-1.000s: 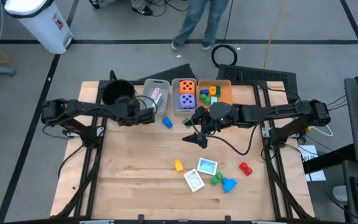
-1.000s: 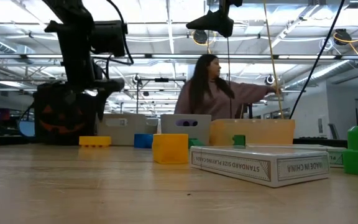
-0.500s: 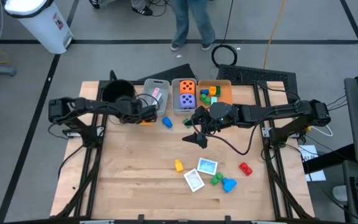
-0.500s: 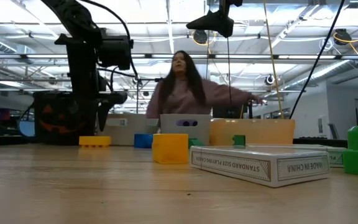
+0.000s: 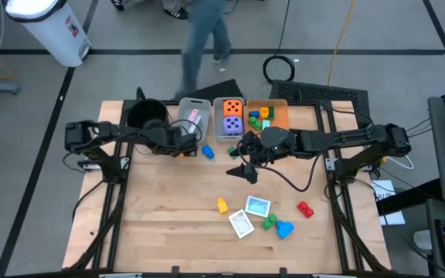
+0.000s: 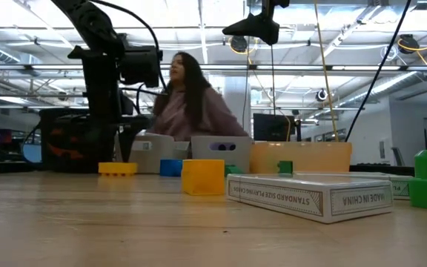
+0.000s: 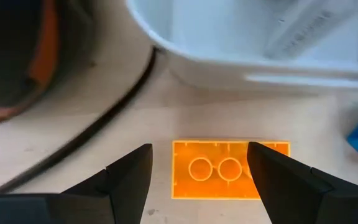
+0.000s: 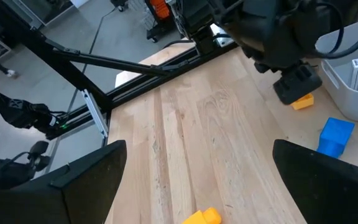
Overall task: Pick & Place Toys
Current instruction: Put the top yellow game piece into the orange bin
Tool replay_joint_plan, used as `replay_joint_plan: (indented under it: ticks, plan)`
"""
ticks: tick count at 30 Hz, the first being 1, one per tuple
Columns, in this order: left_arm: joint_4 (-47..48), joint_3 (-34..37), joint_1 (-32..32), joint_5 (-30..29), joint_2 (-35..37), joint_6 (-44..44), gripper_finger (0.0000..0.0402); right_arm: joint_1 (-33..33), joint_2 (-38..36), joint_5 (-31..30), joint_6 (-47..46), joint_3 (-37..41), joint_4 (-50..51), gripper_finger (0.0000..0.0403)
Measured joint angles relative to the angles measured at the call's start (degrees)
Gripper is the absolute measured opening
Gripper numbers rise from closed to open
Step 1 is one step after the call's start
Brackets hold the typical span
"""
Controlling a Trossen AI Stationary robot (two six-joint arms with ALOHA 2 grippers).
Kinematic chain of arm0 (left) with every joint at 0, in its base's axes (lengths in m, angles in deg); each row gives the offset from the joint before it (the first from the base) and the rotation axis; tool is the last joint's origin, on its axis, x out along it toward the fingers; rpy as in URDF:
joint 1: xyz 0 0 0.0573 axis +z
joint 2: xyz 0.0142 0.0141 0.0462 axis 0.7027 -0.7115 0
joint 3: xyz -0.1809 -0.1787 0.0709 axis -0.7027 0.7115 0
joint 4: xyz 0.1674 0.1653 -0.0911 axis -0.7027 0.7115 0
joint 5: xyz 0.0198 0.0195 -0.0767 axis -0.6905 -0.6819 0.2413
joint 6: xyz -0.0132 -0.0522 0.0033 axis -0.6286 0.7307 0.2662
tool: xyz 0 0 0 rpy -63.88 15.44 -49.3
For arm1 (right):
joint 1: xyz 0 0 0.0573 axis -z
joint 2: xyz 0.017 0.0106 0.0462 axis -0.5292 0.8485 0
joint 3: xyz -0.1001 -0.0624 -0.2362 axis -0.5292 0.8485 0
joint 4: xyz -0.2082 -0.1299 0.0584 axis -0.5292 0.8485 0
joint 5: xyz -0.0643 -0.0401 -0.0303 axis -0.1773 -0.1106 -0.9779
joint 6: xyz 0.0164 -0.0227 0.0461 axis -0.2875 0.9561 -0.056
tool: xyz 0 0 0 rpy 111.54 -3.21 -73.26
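Left gripper (image 5: 182, 148) is low over the table near the back, just in front of the grey bin (image 5: 194, 117) and beside the black pot (image 5: 145, 116). Its fingers (image 7: 129, 180) stand apart, straddling an orange block (image 7: 229, 169) that lies flat on the wood; one finger overlaps the block's edge in the wrist view, but I can't tell whether either pad is actually touching it, so call it parted around the block, not gripping. A blue block (image 5: 208, 151) sits just beside this gripper, on the side toward the right arm. Right gripper (image 5: 242, 166) hangs above the table's middle, jaws spread wide, nothing between them; from its wrist camera the left gripper, the orange block (image 8: 302, 101) and the blue block (image 8: 335, 136) are ahead of it. Still loose on the table, well in front of the right gripper: a yellow block (image 5: 222, 205), two cards (image 5: 249, 215), a green block (image 5: 269, 222), another blue block (image 5: 284, 228) and a red block (image 5: 305, 208). Behind the right gripper, the middle bin (image 5: 219, 128) holds the orange and purple dice (image 5: 233, 114), and the orange bin (image 5: 280, 113) has a few small blocks in it. A person (image 6: 191, 100) is in the room behind the table.
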Motion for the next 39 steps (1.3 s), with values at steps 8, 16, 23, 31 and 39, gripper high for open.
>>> replay_joint_plan:
  ticks: [8,16,23,31,39]
  plan:
    - [-0.1,-0.1,-4.6,5.4,0.1,-1.9,0.0271,0.0,0.0,0.0,0.0,0.0,0.0,0.0396]
    - [0.1,-0.1,-10.5,14.1,0.2,-3.7,0.0271,0.0,0.0,0.0,0.0,0.0,0.0,0.0396]
    - [1.3,0.2,-13.2,13.3,4.4,-4.5,0.0271,0.0,0.0,0.0,0.0,0.0,-0.5,0.0396]
    - [2.8,0.1,-12.5,10.5,12.2,-12.0,0.0271,-0.1,0.0,0.0,0.6,0.0,-0.5,0.0396]
    - [6.4,0.1,-11.0,11.3,11.0,-12.8,0.0271,-0.1,0.0,0.0,0.7,0.0,-0.9,0.0396]
